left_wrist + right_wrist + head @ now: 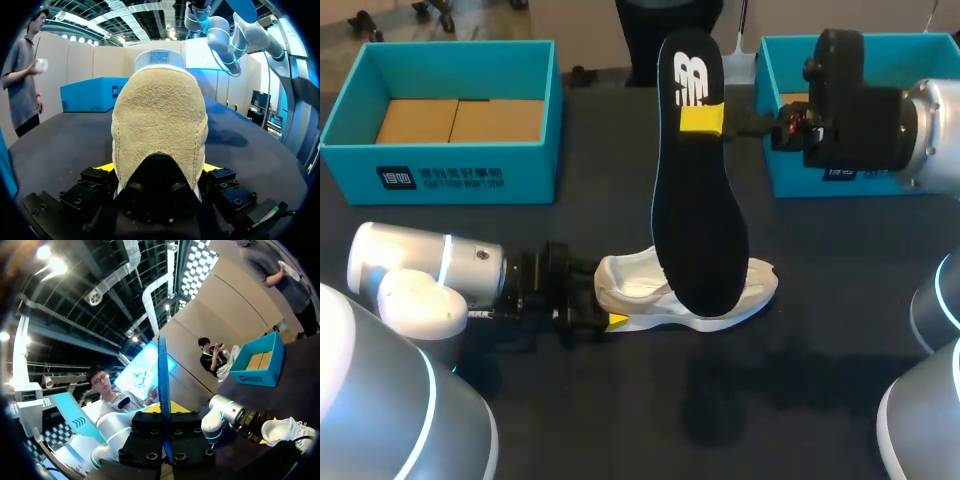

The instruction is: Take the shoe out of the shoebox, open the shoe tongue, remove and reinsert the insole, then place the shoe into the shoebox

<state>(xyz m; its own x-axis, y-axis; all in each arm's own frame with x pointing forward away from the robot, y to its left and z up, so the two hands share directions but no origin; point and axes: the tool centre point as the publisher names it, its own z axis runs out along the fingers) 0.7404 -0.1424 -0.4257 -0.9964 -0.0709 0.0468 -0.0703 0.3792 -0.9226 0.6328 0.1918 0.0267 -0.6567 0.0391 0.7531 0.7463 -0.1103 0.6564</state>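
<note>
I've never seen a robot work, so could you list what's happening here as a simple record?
Left gripper: shut on the heel of the white shoe
Shoe: on the table, outside both boxes
Right gripper: shut on the black insole, held upright over the shoe
Shoeboxes: two teal, open, one far left, one far right

Head cam sits up high behind the robot, looking down over the whole table (820, 400). Left wrist cam is low and jammed right up against the heel of the shoe (159, 125), facing out across the tabletop. Right wrist cam is up in the air, staring along the insole (163, 385) edge-on. All three catch the shoe.
</note>
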